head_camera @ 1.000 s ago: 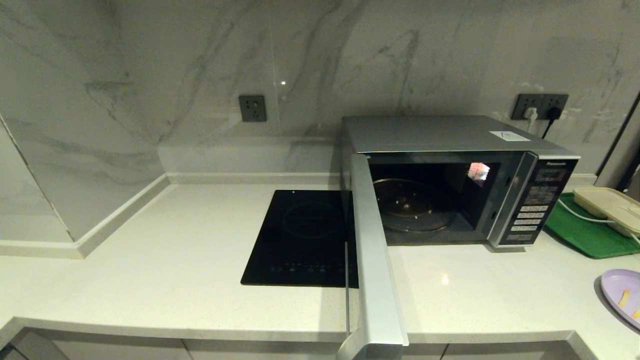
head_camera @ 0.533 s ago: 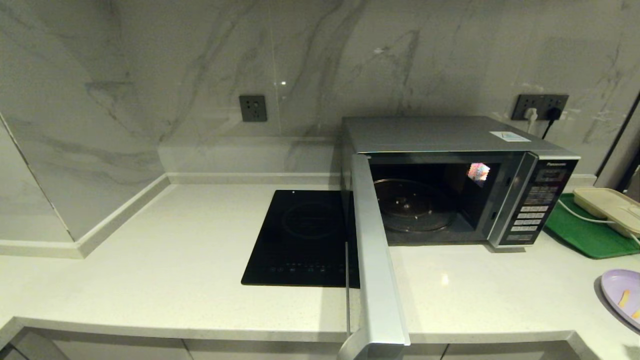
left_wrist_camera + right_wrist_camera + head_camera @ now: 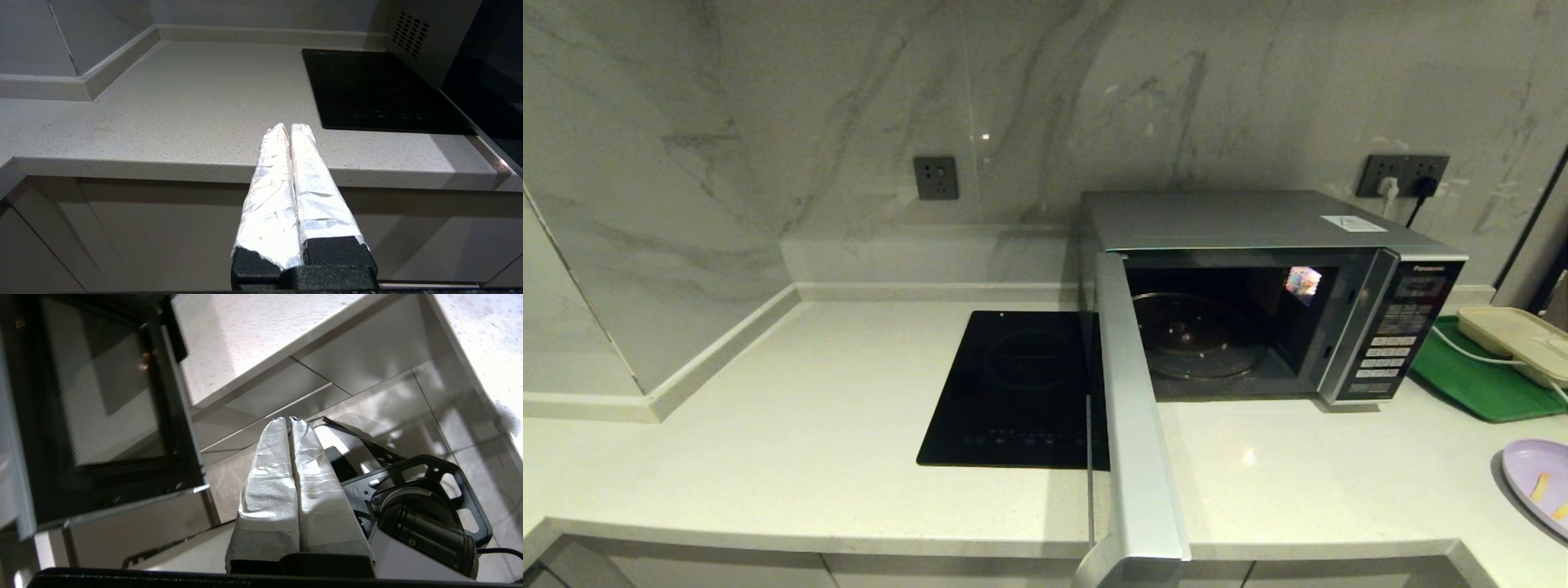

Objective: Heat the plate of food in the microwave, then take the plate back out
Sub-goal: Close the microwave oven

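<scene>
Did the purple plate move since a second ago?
No. The lavender plate of food sits at the same spot on the countertop, equally far from the green tray as before.

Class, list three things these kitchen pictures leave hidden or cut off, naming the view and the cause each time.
1. Head view: the plate of food is cut off by the frame edge, so its full contents stay unknown.
2. Head view: the microwave keypad labels are too small to read.
3. Head view: neither arm appears.
</scene>
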